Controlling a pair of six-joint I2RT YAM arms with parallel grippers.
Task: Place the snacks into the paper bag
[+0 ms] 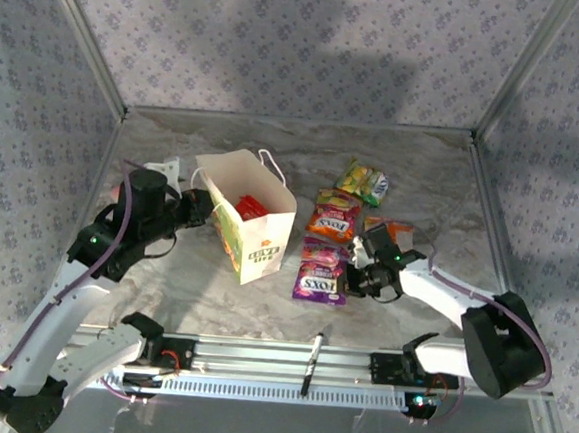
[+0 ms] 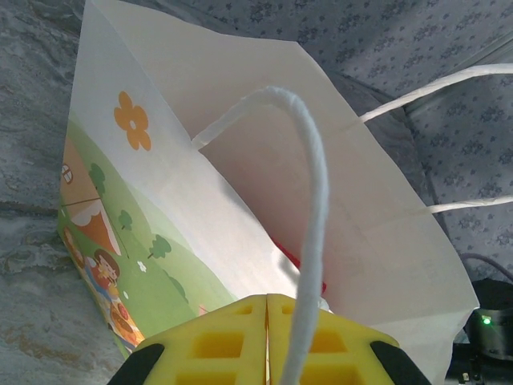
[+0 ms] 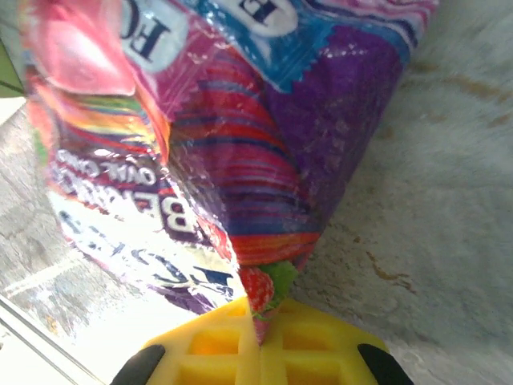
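The cream paper bag (image 1: 253,236) stands open on the marble table (image 1: 203,300), left of centre, and a red packet (image 1: 251,208) lies inside it. The left gripper (image 1: 202,210) is at the bag's left rim. From the left wrist camera its yellow pads (image 2: 232,341) are pressed together on the rim of the bag (image 2: 240,192), with a white loop handle (image 2: 313,192) arching right over them. To the right of the bag, the right gripper (image 1: 351,279) is pinched shut on the near corner of the purple FOXS packet (image 1: 321,279), which lies flat on the table; its pads (image 3: 212,345) meet on the packet's edge (image 3: 264,293). Behind that packet lies the orange packet (image 1: 332,220), farther back the yellow-green packet (image 1: 364,181), and the orange-pink packet (image 1: 383,225) sits just behind the right gripper. A white pen (image 1: 312,362) rests at the near edge.
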